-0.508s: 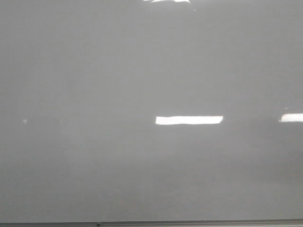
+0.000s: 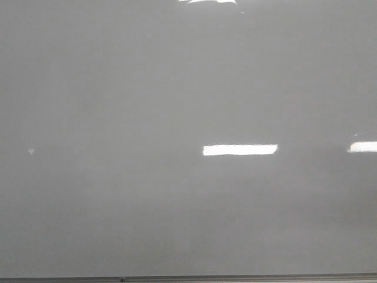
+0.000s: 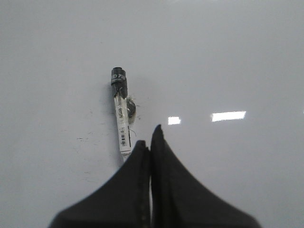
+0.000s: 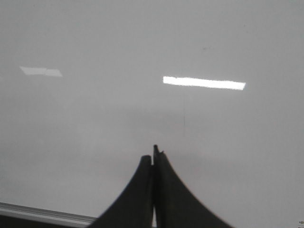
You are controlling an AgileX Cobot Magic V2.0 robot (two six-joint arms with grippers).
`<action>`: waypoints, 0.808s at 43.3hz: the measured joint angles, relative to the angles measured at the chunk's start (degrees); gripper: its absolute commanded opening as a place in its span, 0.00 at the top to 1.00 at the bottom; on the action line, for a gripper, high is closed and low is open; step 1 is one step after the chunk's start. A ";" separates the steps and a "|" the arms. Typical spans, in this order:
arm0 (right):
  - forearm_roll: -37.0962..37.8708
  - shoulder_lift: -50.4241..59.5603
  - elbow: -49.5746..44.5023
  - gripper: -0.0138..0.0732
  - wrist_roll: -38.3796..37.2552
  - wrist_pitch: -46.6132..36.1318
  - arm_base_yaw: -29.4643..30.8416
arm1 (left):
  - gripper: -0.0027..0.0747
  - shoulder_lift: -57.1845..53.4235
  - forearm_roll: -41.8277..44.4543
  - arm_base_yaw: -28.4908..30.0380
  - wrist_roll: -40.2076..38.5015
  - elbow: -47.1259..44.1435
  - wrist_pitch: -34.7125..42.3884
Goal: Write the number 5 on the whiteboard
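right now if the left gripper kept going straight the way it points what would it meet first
Probably the marker lying on the whiteboard, just ahead of the left gripper and slightly off its line; depth is unclear, so it may graze past.

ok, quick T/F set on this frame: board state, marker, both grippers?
1. A 5 is already drawn on the whiteboard in the front view. False: no digit shows there, only glare.
2. The left gripper is clamped on a marker. True.
3. The marker's black end points away from the fingers. True.
4. The right gripper is wide open. False: its fingers are together.
5. The right gripper carries a second marker. False: none visible.
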State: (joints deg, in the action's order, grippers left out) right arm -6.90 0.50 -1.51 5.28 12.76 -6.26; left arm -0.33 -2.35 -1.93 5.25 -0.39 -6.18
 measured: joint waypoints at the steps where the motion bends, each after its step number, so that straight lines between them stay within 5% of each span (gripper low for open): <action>1: 0.00 0.00 0.00 0.91 0.00 0.00 0.00 | 0.99 0.00 0.00 0.00 0.00 0.00 0.00; 35: 0.00 0.00 5.41 0.91 -0.30 -5.09 0.00 | 0.99 0.00 -0.57 0.00 0.00 2.29 7.12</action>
State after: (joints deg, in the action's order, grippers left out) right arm -6.90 0.50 3.90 4.99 7.68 -6.26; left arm -0.33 -2.92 -1.93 5.25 1.91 0.93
